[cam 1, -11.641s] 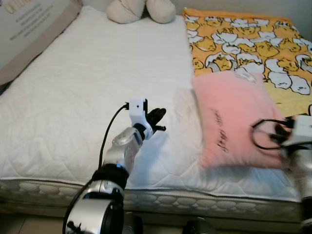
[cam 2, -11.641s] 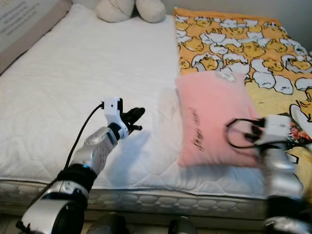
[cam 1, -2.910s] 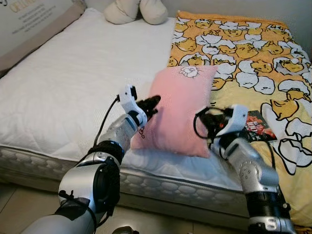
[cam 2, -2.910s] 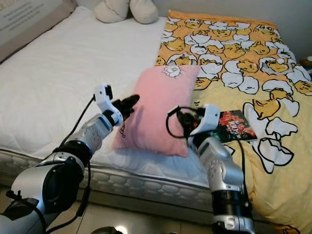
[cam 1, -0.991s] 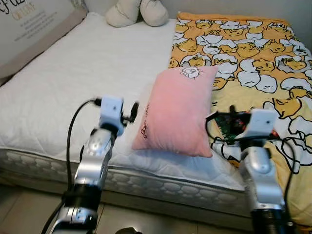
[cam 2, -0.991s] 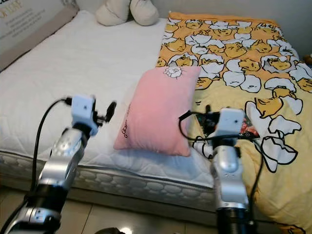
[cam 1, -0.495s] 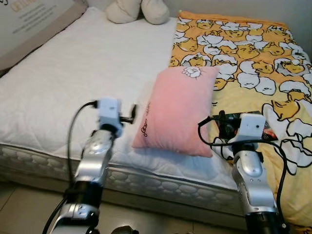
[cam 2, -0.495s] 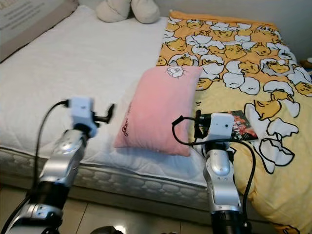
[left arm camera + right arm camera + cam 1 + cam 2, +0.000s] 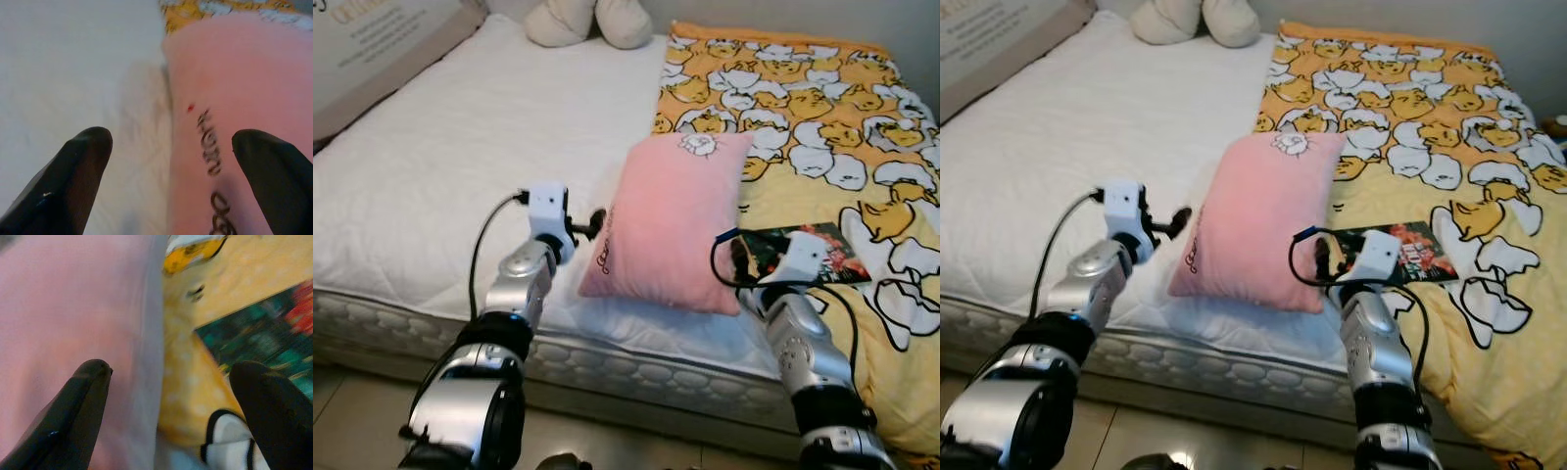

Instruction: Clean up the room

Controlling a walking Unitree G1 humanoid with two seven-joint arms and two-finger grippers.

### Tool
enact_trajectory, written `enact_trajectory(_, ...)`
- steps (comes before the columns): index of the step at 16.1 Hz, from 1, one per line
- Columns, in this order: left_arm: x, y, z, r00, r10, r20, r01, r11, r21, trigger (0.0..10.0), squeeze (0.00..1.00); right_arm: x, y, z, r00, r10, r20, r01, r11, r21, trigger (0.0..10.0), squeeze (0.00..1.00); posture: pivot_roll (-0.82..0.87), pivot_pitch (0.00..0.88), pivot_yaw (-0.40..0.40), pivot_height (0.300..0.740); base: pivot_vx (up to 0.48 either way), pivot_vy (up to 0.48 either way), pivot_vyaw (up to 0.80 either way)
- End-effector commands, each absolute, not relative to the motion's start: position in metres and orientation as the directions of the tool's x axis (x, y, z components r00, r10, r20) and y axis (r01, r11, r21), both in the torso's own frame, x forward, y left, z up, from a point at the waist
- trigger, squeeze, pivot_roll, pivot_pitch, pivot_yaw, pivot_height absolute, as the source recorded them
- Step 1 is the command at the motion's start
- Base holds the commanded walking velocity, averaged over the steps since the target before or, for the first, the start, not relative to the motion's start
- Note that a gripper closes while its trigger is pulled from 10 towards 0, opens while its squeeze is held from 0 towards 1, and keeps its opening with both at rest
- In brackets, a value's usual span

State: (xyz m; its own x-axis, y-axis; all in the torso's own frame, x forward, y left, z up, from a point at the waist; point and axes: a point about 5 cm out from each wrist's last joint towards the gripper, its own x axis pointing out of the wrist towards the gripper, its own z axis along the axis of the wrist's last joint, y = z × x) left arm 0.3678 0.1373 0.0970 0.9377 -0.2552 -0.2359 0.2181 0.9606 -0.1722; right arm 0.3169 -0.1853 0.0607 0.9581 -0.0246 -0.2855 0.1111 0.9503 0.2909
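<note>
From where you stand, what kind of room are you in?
Most likely a bedroom: a bed with a white quilted mattress, a pink pillow lying on it, and a yellow cartoon-print blanket spread over the robot's right side.

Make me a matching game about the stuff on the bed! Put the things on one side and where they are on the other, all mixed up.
Things:
1. pink pillow
2. plush toy
3. book
4. large cushion

Places:
A. lying on the yellow duck blanket, near the right gripper
B. at the far end of the white mattress
C. along the mattress's left side
D. between the two grippers, partly on white and partly on yellow

Pairs: 1-D, 2-B, 3-A, 4-C
</note>
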Motion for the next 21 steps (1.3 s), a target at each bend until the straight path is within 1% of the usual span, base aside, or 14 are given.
enact_trajectory(1,0.369,0.138,0.095,0.935,-0.252,-0.251,0.197,0.955,-0.222,10.0,0.00,0.317,-0.189,0.059,0.955,-0.018,-0.298,0.109,0.950,0.292,10.0,0.00,0.02,0.000,-0.014,0.740,0.000,0.000,0.00)
enact_trajectory(3,0.371,0.137,0.096,0.932,-0.258,-0.253,0.174,0.934,-0.314,10.0,0.00,0.319,-0.188,0.060,0.957,-0.006,-0.289,0.089,0.957,0.275,10.0,0.00,0.01,0.000,-0.011,0.740,0.000,0.000,0.00)
enact_trajectory(4,0.373,0.136,0.099,0.932,-0.270,-0.240,0.187,0.929,-0.318,10.0,0.00,0.320,-0.188,0.063,0.962,-0.009,-0.272,0.074,0.971,0.227,10.0,0.00,0.01,0.000,-0.009,0.740,0.000,0.000,0.00)
enact_trajectory(5,0.375,0.137,0.104,0.936,-0.274,-0.219,0.210,0.938,-0.277,10.0,0.00,0.319,-0.185,0.066,0.969,-0.010,-0.248,0.051,0.986,0.159,10.0,0.00,0.00,0.000,-0.007,0.740,0.000,0.000,0.00)
enact_trajectory(6,0.375,0.138,0.106,0.941,-0.275,-0.197,0.235,0.950,-0.206,10.0,0.00,0.319,-0.183,0.071,0.978,-0.010,-0.208,0.040,0.989,0.142,10.0,0.00,0.00,0.000,-0.005,0.740,0.000,0.000,0.00)
enact_trajectory(7,0.373,0.135,0.112,0.945,-0.298,-0.131,0.298,0.954,-0.024,10.0,0.00,0.318,-0.180,0.082,0.993,-0.025,-0.117,0.035,0.996,0.081,10.0,0.00,0.01,0.000,-0.010,0.740,0.000,0.000,0.00)
enact_trajectory(9,0.373,0.133,0.120,0.948,-0.308,-0.082,0.308,0.951,-0.006,10.0,0.00,0.318,-0.177,0.093,0.998,-0.035,-0.057,0.038,0.998,0.055,10.0,0.00,0.01,0.000,-0.009,0.740,0.000,0.000,0.00)
enact_trajectory(10,0.373,0.136,0.131,0.958,-0.287,-0.006,0.287,0.957,-0.034,10.0,0.00,0.316,-0.177,0.103,0.997,-0.071,0.022,0.071,0.997,-0.022,10.0,0.00,0.01,0.000,0.005,0.740,0.000,0.000,0.00)
enact_trajectory(12,0.371,0.137,0.143,0.960,-0.275,0.054,0.277,0.960,-0.035,10.0,0.00,0.316,-0.183,0.115,0.985,-0.150,0.084,0.153,0.988,-0.032,10.0,0.00,-0.01,0.000,0.051,0.740,0.000,0.000,0.00)
enact_trajectory(13,0.364,0.124,0.147,0.940,-0.328,0.095,0.329,0.944,0.006,10.0,0.00,0.312,-0.189,0.123,0.968,-0.193,0.162,0.210,0.973,-0.100,10.0,0.00,-0.02,0.000,0.075,0.740,0.000,0.000,0.00)
enact_trajectory(15,0.360,0.113,0.145,0.927,-0.363,0.096,0.365,0.931,-0.002,10.0,0.00,0.308,-0.195,0.118,0.954,-0.266,0.138,0.280,0.955,-0.094,10.0,0.00,-0.04,0.000,0.081,0.731,0.000,0.000,0.00)
enact_trajectory(16,0.358,0.107,0.144,0.918,-0.385,0.095,0.388,0.922,-0.011,10.0,0.00,0.307,-0.191,0.118,0.956,-0.254,0.146,0.270,0.957,-0.105,10.0,0.00,-0.05,0.001,0.084,0.717,0.000,0.000,0.00)
enact_trajectory(19,0.360,0.114,0.148,0.930,-0.355,0.097,0.358,0.933,-0.014,10.0,0.00,0.309,-0.177,0.117,0.969,-0.204,0.142,0.225,0.962,-0.151,10.0,0.00,-0.03,0.000,0.037,0.694,0.000,0.000,0.13)
enact_trajectory(21,0.361,0.120,0.151,0.937,-0.333,0.104,0.334,0.942,-0.001,10.0,0.00,0.315,-0.175,0.119,0.973,-0.187,0.137,0.207,0.966,-0.154,10.0,0.00,-0.02,0.000,0.015,0.690,0.000,0.000,0.43)
